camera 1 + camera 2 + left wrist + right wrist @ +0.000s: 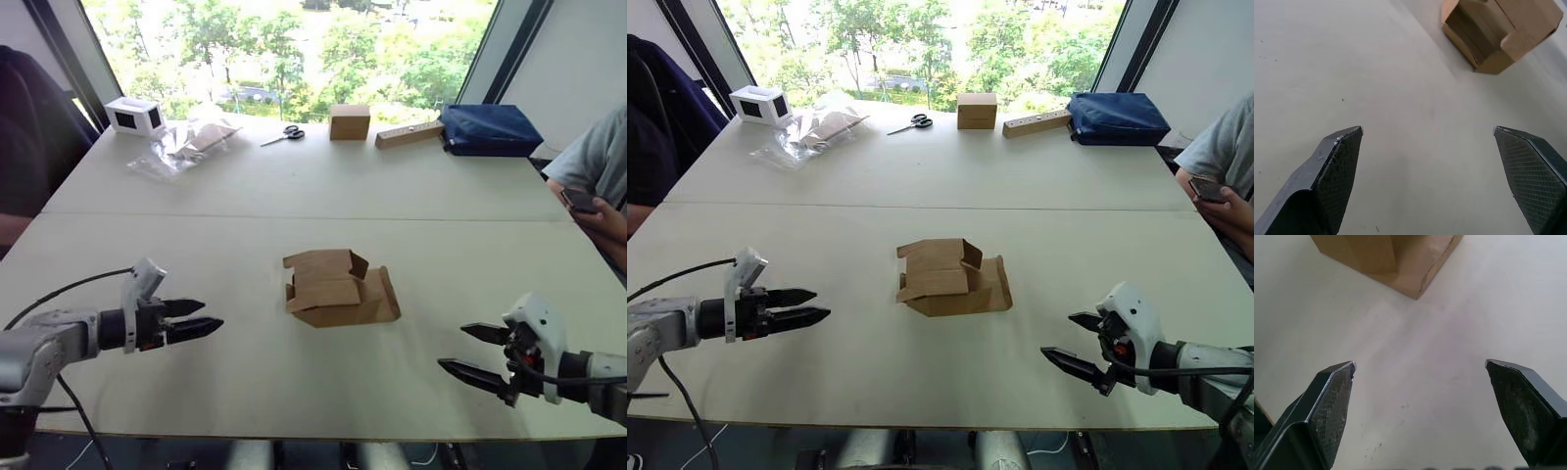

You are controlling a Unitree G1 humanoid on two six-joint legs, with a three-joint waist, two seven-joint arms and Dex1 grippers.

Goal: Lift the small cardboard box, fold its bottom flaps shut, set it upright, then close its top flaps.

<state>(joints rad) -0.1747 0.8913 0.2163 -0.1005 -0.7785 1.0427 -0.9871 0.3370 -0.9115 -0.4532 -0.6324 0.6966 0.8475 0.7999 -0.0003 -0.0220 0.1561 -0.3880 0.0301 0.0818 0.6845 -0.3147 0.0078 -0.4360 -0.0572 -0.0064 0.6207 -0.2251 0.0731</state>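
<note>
No text, label or number can be read on anything here. The small cardboard box [338, 288] is plain, unprinted brown

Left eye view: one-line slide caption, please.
Small cardboard box lies on the table, flaps loose, between the open left gripper and open right gripper, neither touching it.

Head views overlook table [294, 186]; wrist views skim it.
</note>
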